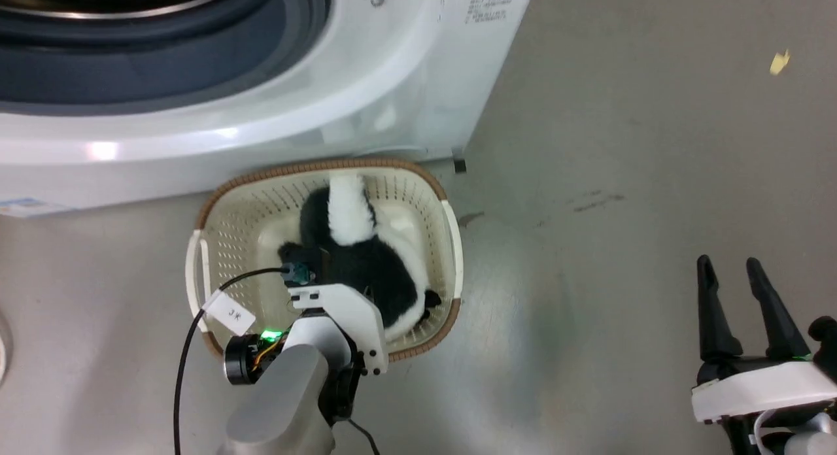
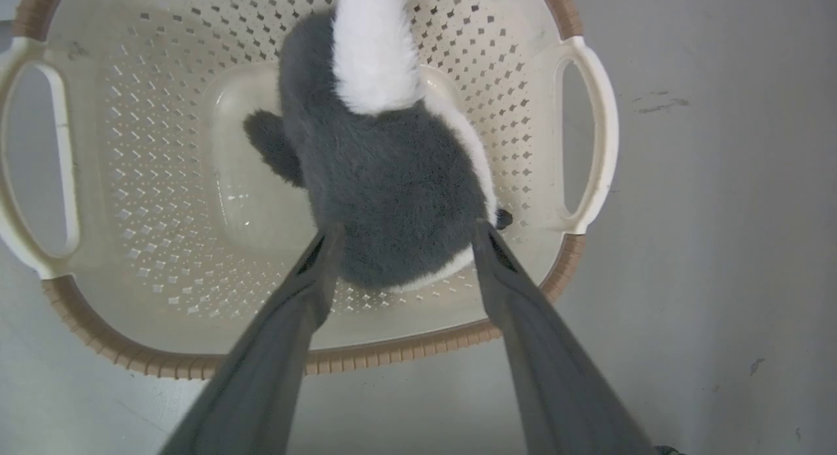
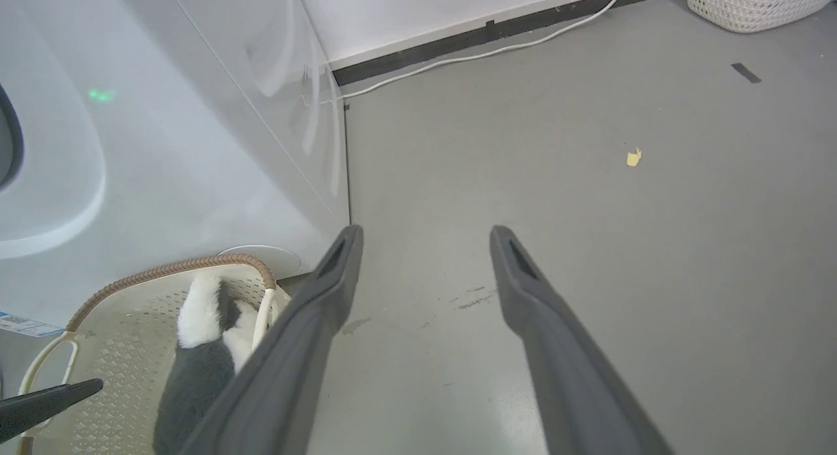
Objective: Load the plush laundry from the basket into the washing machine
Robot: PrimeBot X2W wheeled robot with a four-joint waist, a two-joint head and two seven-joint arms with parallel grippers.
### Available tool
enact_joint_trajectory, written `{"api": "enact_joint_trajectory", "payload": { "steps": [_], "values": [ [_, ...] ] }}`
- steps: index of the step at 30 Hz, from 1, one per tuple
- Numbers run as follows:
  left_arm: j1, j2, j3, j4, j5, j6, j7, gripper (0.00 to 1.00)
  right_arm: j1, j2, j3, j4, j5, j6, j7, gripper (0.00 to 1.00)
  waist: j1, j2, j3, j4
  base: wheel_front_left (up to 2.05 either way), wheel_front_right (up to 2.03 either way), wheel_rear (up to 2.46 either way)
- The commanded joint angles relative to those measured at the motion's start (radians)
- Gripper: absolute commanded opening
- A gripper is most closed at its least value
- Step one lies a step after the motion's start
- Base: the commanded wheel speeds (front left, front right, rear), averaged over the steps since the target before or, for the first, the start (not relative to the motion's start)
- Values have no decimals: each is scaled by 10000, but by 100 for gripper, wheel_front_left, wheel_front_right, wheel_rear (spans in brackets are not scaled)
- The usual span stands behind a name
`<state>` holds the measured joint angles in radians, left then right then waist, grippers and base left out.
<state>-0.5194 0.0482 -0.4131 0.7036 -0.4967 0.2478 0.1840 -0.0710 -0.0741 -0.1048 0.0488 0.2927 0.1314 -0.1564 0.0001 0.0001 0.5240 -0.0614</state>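
The white front-loading washing machine (image 1: 392, 82) fills the upper left, its grey door seal (image 1: 163, 69) facing the robot and its mouth open. Just before it on the grey floor (image 1: 588, 278) sits the cream perforated basket (image 1: 242, 213), its far rim close against the washer's base.

The plush laundry (image 1: 366, 272) lies inside, running from the basket's far rim, where its white stripe climbs the wall, down to the near rim, nearer the right handle than the left. The left gripper (image 2: 407, 227) hangs over the basket's near rim with jaws spread wide, one finger on each side of the plush's black end. Whether the tips touch the fur cannot be told.

The plush looks soft, light and squashy, and its long pile is likely to slide under a shallow pinch. The bulky black body between the fingers seems the best hold, taken deep, rather than the narrow white stripe or the small limb.

At lower right the right gripper (image 1: 728, 265) hovers over bare floor, fingers apart and empty, well apart from the basket.
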Motion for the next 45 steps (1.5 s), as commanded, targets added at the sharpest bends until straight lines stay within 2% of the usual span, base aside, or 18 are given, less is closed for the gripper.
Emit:
{"api": "enact_joint_trajectory", "payload": {
  "steps": [1,15,22,39,40,41,45],
  "values": [
    [-336,21,-172,269,-230,124,-20,100,-167,-71,-79,-76,161,-4,-104,100,-1,-1,372,-44,0,0,0],
    [-1685,20,-1262,1472,-1543,501,-244,100,-357,-112,-244,-190,843,-5,-367,100,-1,-1,1991,-335,0,0,0],
    [-2689,20,-1842,2540,-1809,975,-638,100,-366,-88,-274,-208,1210,-6,-521,100,-1,-1,2726,-491,0,0,0],
    [-4318,21,-3025,4410,-3230,1129,-1069,100,-485,-258,-503,-189,2109,-7,-900,100,-1,-1,4428,-799,0,0,0],
    [-4400,21,-3123,4435,-3322,1069,-1142,18,-495,-269,-520,-181,2154,-7,-923,100,-1,-1,4518,-793,0,0,0],
    [-4467,21,-3198,4482,-3440,1011,-1195,0,-515,-277,-535,-171,2196,-7,-945,100,-1,-1,4600,-787,0,0,0],
    [-4519,21,-3286,4436,-3795,863,-1615,0,-604,-322,-554,-132,2267,-7,-982,100,-1,-1,4633,-687,0,0,0]
  ]
}}
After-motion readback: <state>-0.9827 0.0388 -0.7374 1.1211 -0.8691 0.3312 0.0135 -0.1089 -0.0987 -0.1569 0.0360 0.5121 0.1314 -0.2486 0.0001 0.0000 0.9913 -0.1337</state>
